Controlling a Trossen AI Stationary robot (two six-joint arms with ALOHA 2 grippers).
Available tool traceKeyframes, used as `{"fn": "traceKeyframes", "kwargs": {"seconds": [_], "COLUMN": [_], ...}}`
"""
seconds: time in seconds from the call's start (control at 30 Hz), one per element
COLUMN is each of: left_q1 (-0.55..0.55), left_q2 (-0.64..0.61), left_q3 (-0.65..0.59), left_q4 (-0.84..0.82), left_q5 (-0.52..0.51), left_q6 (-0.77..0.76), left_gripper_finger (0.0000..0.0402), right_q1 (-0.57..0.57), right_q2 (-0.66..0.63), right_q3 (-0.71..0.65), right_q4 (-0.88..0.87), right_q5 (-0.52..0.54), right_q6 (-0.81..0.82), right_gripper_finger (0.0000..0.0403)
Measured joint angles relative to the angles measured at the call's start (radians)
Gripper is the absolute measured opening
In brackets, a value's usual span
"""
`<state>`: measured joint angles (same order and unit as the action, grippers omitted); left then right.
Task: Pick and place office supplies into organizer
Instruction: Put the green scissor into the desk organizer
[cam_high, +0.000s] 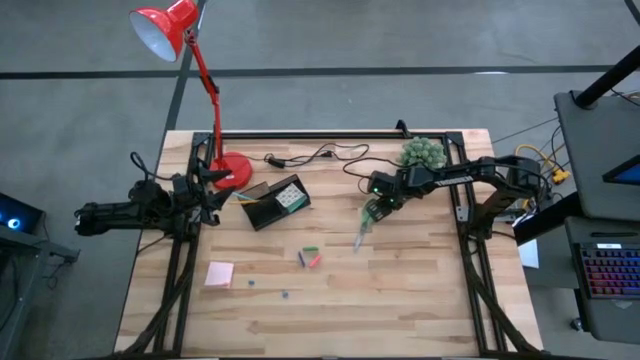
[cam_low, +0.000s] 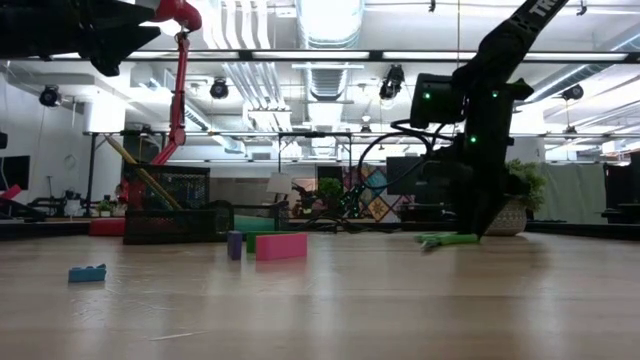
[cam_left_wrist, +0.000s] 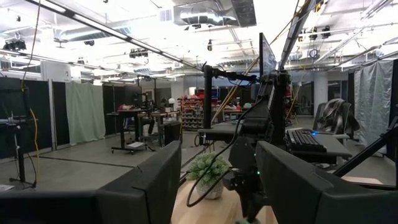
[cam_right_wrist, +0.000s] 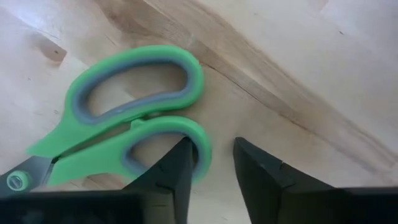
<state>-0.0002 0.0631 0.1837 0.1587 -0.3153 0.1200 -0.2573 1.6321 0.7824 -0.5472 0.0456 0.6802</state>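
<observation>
Right now the right tool (cam_right_wrist: 211, 171) is down at the scissors (cam_right_wrist: 124, 134), which lie flat on the worktop (cam_high: 400, 290) with both handle loops showing, so a loop offers itself as the easy thing to take. One finger sits at the rim of the nearer loop and the other on bare wood just beside it. The fingers are partly spread with a narrow gap between them, touching the handle at most; I'd judge nothing is pinched yet. The organizer (cam_high: 275, 202) stands well off to the side, beyond the small coloured blocks (cam_high: 309, 258), by the lamp base (cam_high: 232, 170). The left tool (cam_left_wrist: 214, 186) waits above the left edge, fingers spread, holding nothing. The pink pad (cam_high: 220, 274) lies well away, too.
</observation>
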Motion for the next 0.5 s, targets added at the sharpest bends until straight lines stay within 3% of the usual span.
{"fn": "traceKeyframes", "kwargs": {"seconds": [0.27,0.5], "left_q1": [0.0,0.0], "left_q2": [0.0,0.0], "left_q3": [0.0,0.0], "left_q4": [-0.001,-0.001], "left_q5": [0.0,0.0], "left_q6": [0.0,0.0], "left_gripper_finger": [0.0196,0.0196], "right_q1": [0.0,0.0], "right_q2": [0.002,0.002], "right_q3": [0.001,0.001], "right_q4": [-0.014,-0.018], "right_q5": [-0.018,-0.025], "right_q6": [-0.039,-0.053], "right_gripper_finger": [0.0025,0.0016]}}
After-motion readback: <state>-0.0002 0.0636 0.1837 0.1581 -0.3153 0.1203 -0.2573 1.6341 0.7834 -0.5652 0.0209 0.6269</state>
